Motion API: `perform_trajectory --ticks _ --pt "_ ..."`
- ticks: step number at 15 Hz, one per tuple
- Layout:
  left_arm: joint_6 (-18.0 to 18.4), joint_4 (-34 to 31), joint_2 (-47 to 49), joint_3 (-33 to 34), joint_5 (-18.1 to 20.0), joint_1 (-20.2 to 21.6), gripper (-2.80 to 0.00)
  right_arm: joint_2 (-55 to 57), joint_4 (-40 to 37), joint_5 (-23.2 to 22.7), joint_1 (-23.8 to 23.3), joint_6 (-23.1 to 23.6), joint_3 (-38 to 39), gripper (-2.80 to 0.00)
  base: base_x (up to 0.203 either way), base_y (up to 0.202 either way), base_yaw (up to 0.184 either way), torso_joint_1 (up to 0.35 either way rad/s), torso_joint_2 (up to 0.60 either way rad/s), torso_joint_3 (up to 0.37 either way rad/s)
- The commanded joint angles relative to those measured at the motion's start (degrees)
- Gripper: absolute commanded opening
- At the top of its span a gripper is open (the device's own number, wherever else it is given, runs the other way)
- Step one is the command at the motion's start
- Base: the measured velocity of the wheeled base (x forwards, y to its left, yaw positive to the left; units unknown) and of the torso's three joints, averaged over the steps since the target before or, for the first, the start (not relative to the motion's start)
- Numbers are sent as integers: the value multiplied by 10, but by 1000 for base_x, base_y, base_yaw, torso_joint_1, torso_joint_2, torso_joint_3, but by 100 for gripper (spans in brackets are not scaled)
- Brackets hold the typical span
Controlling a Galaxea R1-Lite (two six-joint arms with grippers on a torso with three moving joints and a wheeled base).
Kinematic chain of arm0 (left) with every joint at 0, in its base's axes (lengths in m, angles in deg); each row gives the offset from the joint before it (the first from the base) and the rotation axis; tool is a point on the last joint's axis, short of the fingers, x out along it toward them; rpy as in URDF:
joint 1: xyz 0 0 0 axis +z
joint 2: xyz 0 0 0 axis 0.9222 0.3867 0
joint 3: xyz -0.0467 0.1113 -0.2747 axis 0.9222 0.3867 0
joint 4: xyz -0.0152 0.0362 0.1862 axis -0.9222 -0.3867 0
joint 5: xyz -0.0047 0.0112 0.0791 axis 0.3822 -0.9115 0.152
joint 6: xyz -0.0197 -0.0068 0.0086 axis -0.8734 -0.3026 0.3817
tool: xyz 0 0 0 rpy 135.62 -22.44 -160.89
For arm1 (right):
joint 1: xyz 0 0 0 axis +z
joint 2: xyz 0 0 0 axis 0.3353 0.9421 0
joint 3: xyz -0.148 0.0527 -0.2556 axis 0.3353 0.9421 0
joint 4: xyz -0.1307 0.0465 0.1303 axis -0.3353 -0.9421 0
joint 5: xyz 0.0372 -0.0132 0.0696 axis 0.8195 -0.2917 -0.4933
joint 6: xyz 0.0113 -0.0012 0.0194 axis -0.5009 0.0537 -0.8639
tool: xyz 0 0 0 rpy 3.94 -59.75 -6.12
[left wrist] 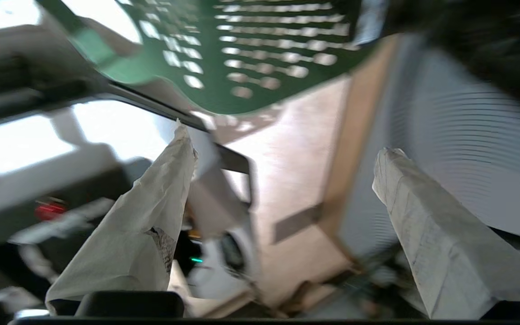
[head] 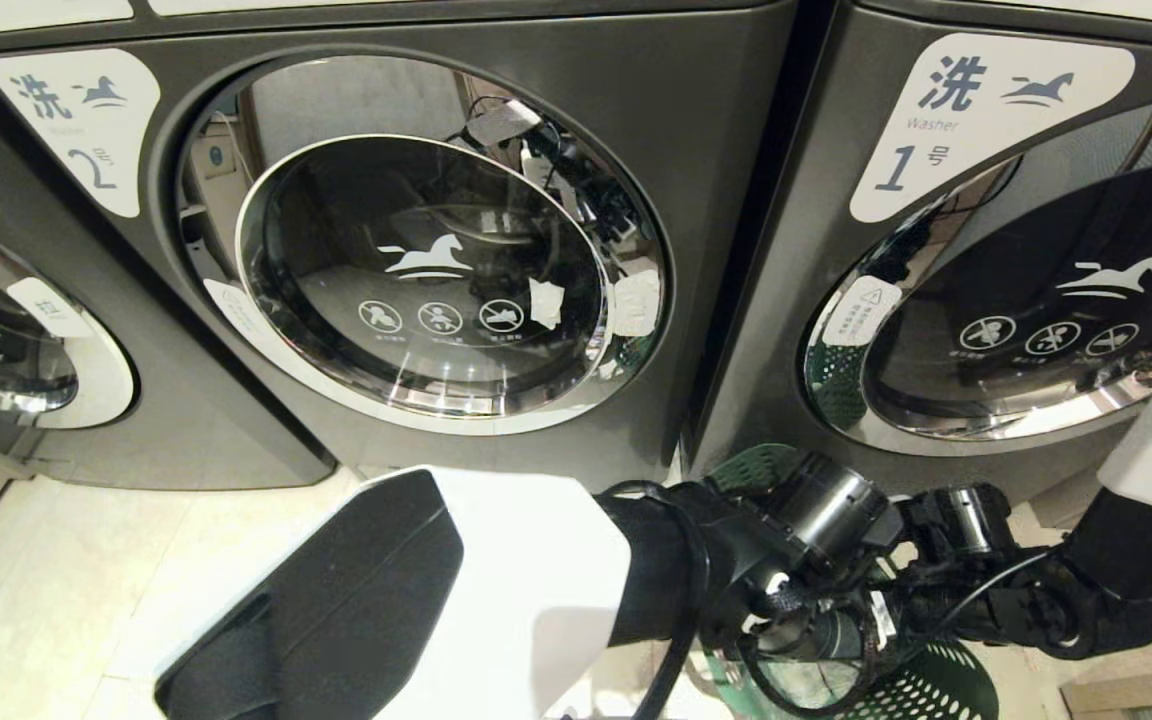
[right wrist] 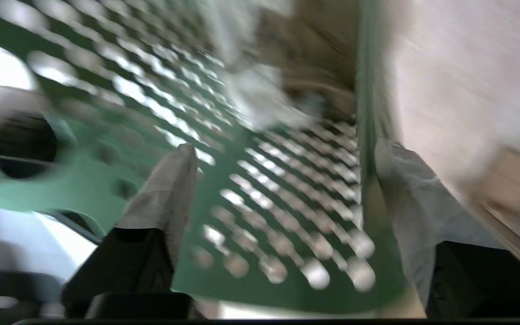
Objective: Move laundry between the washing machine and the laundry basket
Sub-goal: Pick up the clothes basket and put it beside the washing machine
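Right wrist view: laundry basket [right wrist: 260, 189] wall, seemingly between spread right pincer [right wrist: 282, 162] fingers.

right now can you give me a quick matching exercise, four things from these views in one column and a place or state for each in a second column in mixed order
Things:
1. washing machine
2. laundry basket
3. left gripper
4. machine labelled 1

Places or states:
A. dark green, full of round holes, close in front of the right gripper
B. open, nothing between its wrapped fingers
C. door shut, in the middle of the head view, labelled 2
D. at the right side of the head view, above the arms

Pairs: 1-C, 2-A, 3-B, 4-D
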Motion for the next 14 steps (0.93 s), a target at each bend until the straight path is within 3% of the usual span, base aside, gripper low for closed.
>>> perform_trajectory --ticks 1,3,5,7,11,14 --pt "-21 -4 -40 1 0 -16 0 -30 2 52 0 4 33 0 0 0 0 0 0 0" --pt "-41 -26 -57 2 -3 -32 0 -55 6 123 1 7 51 0 0 0 0 0 0 0" --pt "-44 -37 -67 11 -30 -35 0 -81 30 154 -1 8 51 0 0 0 0 0 0 0" --pt "-48 -38 -83 37 -40 -41 0 -108 76 157 -2 9 51 0 0 0 0 0 0 0" --pt "-47 -38 -133 92 -62 -73 0 -180 88 150 3 13 101 0 0 0 0 0 0 0" --pt "-45 -48 -182 129 -64 -81 0 -254 88 94 24 13 173 0 0 0 0 0 0 0"
